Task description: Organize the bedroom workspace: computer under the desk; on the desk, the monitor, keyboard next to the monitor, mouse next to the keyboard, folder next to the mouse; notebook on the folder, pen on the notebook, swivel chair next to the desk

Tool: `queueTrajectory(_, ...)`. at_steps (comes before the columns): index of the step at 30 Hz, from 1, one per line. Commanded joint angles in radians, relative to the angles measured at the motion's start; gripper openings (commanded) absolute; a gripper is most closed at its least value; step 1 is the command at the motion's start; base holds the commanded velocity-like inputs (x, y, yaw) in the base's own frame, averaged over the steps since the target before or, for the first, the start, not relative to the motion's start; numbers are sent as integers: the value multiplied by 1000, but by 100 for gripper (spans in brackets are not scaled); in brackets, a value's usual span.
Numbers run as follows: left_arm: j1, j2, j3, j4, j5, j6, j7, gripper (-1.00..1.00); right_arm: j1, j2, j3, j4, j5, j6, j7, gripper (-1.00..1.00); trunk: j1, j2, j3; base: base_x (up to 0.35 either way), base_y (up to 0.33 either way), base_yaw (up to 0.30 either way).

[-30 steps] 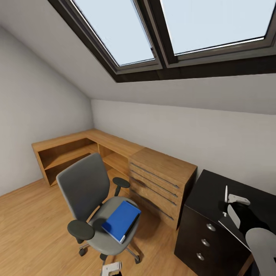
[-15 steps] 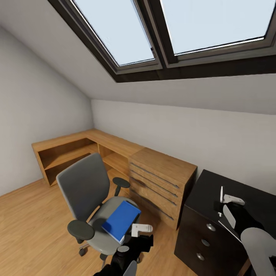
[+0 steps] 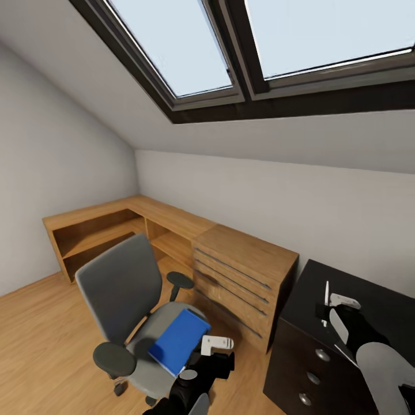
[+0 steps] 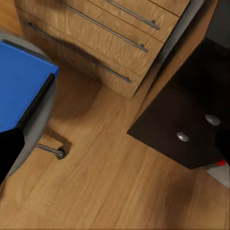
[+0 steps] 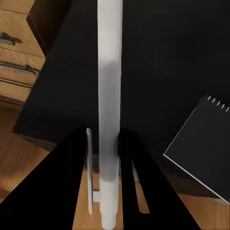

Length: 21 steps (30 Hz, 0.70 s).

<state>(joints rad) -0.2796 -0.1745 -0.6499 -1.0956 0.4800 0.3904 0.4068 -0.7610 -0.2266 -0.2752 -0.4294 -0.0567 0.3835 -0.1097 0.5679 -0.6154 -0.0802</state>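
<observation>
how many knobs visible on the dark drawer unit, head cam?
3. Top knob, middle knob and bottom knob run down the drawer unit's front, under the desk top. The right arm may hide more.

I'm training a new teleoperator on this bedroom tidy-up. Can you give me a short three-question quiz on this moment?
1. True or false: the blue folder lies on the swivel chair seat.
2. What is the right gripper clamping: (a) white pen, (b) mouse, (c) nothing?
3. Which dark item with a spiral edge lies on the black desk?

Key: 1 true; 2 a; 3 the notebook.
</observation>
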Motion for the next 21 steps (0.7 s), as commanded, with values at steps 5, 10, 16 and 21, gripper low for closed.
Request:
queueTrajectory(5,-1,0,-2,5,12,2,9,100,-1,-2,0,0,-4,5,-7,-100,1,-2,-2,305,-132,0)
queueTrajectory(10,-1,0,-2,12,11,2,9,100,0,-3,5,1,5,3,-5,-100,1,-2,-2,250,-238,0)
queueTrajectory(16,-1,0,-2,11,13,2,8,100,1,-1,27,45,86,-14,-6,-100,1,-2,-2,69,-100,0)
queueTrajectory(21,-1,0,0,-38,16,3,8,100,0,-6,26,89,94,-29,-7,-100,1,-2,-2,7,-10,0)
